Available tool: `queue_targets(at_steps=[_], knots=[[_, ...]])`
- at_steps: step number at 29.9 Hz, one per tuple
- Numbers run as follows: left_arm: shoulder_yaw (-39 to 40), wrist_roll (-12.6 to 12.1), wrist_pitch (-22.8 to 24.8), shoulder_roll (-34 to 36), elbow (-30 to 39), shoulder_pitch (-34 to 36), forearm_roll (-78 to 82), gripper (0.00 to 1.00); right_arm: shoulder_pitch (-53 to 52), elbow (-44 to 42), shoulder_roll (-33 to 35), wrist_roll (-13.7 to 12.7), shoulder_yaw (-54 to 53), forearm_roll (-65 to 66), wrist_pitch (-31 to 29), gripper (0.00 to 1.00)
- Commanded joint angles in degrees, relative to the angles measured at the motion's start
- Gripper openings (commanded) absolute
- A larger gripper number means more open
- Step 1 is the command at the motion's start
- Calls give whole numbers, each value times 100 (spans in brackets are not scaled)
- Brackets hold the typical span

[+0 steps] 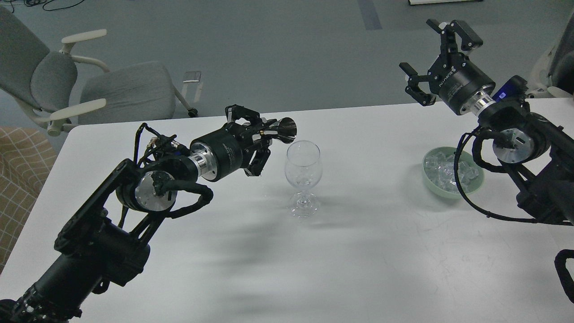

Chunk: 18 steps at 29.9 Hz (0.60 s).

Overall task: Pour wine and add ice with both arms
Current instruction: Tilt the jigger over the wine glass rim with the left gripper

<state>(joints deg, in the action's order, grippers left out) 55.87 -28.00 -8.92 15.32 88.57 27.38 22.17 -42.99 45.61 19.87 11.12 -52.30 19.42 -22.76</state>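
Note:
A clear wine glass (303, 172) stands upright at the middle of the white table (358, 251). My left gripper (258, 137) is shut on a small steel jigger cup (282, 128), held on its side with its mouth pointing right, just up and left of the glass rim. A pale green bowl (473, 186) of ice (444, 170) sits at the right, partly hidden by my right arm. My right gripper (437, 56) is open and empty, raised well above and behind the bowl.
A grey office chair (89, 85) stands beyond the table's far left corner. A tan checked seat (18, 175) is at the left edge. Grey floor lies behind the table.

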Motion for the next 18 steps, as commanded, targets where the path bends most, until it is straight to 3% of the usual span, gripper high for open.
queue_targets(at_steps=[1, 18], knots=[[-6, 0, 31, -12, 46, 4, 59, 0, 1, 0, -10, 4, 1, 0, -1, 100], [-401, 0, 49, 32, 178, 57, 972, 0, 9, 0, -1, 4, 1, 0, -1, 100]])
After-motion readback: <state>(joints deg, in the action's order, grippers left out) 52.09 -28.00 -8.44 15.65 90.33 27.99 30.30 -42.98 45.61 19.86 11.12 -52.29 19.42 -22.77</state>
